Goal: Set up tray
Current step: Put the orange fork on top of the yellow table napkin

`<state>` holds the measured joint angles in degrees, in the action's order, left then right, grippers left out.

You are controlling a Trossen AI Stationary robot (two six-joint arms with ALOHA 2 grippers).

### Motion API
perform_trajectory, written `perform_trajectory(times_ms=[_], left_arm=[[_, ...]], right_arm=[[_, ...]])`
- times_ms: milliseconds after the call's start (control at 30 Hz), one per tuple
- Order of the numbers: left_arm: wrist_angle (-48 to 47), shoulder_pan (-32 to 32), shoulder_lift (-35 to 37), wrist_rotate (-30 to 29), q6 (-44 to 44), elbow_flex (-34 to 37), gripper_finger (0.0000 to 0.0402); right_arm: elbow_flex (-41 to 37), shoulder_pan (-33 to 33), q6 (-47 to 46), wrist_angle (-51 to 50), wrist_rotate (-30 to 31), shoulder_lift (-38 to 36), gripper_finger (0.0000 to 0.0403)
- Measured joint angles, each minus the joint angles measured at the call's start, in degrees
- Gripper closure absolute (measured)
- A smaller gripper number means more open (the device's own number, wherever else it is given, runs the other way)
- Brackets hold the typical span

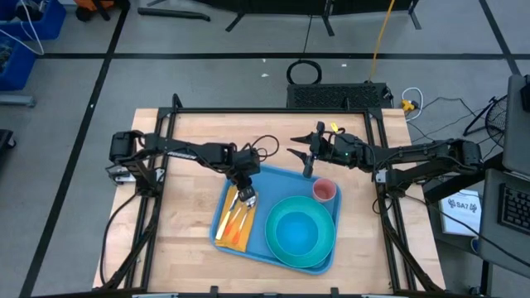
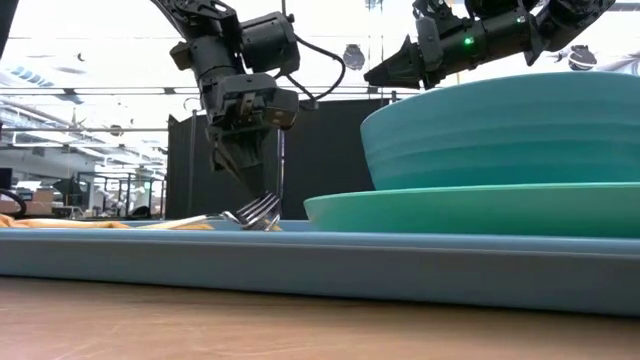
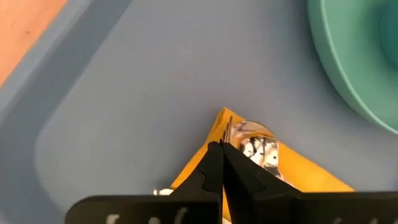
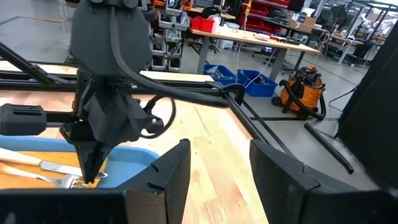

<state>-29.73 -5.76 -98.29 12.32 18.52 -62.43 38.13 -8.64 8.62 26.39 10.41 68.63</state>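
The blue tray (image 1: 277,184) lies in the middle of the table. On its left part lies a yellow-orange napkin (image 1: 238,236) with a fork (image 4: 62,181) and a knife (image 4: 34,163) on it. A turquoise plate (image 1: 277,248) carrying a bowl (image 1: 300,232) sits on the tray's right part, with a pink cup (image 1: 324,191) beside it. My left gripper (image 1: 245,196) points down at the napkin's far end, shut on the fork beside a shiny spoon (image 3: 258,148). My right gripper (image 1: 301,151) hovers open above the table, just beyond the tray's far edge. My left gripper comes from above, pointing down, and is shut on a thin metal edge (image 3: 229,127) next to the spoon's bowl; the fingertips (image 3: 214,163) hide the exact spot. The spoon's bowl rests low on the napkin's far corner (image 3: 208,140).
The fork's tines (image 2: 260,210) curve up right beside my left fingers (image 2: 245,170). Bare tray floor (image 3: 155,81) lies on the far left of the napkin. The table frame's black bars (image 1: 273,110) run along the far edge, and bare wood (image 1: 186,165) flanks the tray.
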Motion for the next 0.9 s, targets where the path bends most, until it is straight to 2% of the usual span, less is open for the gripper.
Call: perform_trajectory(times_ms=[200, 433, 900], left_arm=[[0.07, 0.31, 0.01, -1.03, 0.85, 0.00, 0.0401], [1.54, 0.72, 0.01, -4.87, 2.51, 0.00, 0.0401], [1.72, 5.45, 0.01, -9.65, 7.06, 0.00, 0.0402]], right_arm=[[0.02, 0.00, 0.00, 0.02, 0.00, -0.01, 0.0248], [0.00, 0.00, 0.00, 0.00, 0.00, -0.01, 0.0248], [0.00, 0.00, 0.00, -0.04, -0.02, -0.01, 0.0248]])
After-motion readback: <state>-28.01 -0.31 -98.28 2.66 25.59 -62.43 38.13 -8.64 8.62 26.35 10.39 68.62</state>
